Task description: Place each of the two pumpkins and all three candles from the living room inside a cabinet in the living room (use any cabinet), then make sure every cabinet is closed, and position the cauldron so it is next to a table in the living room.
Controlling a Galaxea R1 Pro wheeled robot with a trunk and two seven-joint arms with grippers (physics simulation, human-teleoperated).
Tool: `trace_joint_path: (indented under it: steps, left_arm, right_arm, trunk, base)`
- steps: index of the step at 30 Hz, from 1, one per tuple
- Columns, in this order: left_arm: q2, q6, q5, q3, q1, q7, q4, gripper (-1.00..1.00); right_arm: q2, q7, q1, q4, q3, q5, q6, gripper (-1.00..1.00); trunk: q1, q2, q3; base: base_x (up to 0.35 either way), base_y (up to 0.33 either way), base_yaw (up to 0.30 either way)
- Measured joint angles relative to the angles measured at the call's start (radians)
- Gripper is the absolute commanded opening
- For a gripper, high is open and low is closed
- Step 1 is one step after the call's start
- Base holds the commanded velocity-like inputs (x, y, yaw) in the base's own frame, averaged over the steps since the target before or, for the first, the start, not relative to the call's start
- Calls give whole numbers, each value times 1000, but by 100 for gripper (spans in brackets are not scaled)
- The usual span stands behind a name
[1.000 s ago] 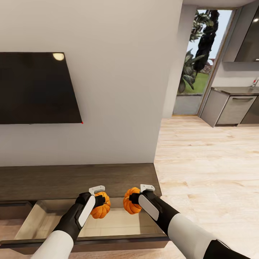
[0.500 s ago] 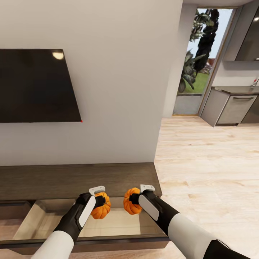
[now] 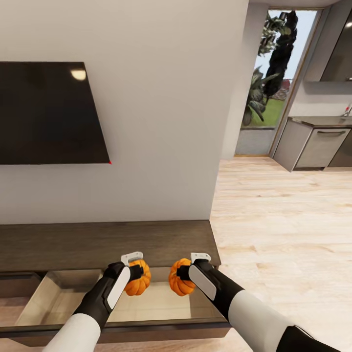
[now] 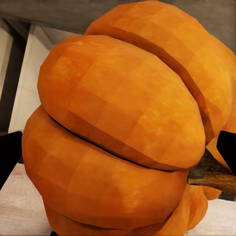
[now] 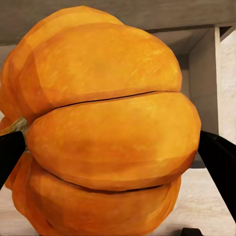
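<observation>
Head view: both my arms reach out over the open drawer at the right end of the cabinet. My left gripper is clamped on one pumpkin and my right gripper on the other pumpkin; the two hang side by side, apart, above the back half of the drawer, near its right end. The pale drawer floor beneath shows bare where I can see it. A television hangs on the wall above the cabinet's left part. Judged from this: neither pumpkin is set down yet, the drawer is yet to be shut, and the candles and the black pot are all yet to be dealt with. Left wrist view: the pumpkin sits sideways between my black fingertips, its stem sticking out to one side, so its short stem axis lies roughly level, not upright. Right wrist view: the other pumpkin is also held on its side, its stem poking out just beside one fingertip; drawer wall and floor show behind it.
</observation>
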Motion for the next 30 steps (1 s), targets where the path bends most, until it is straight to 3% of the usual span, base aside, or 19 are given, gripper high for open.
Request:
trace_joint_path:
  steps: [13, 22, 30]
  left_arm:
    - [-3, -23, 1, -2, 0, 0, 2, -100]
    - [-4, -23, 1, -2, 0, 0, 2, -100]
    - [-6, -25, 3, -39, 0, 0, 3, -100]
  right_arm:
    - [1, -4, -3, 44, 2, 2, -2, -100]
    - [1, -62, -3, 44, 5, 3, -16, -100]
    - [1, -57, -3, 35, 8, 7, -19, -100]
  trunk:
    - [50, -91, -41]
    - [84, -154, -69]
    - [115, -210, -94]
  base:
    - [0, 0, 0]
    - [0, 0, 0]
    - [0, 0, 0]
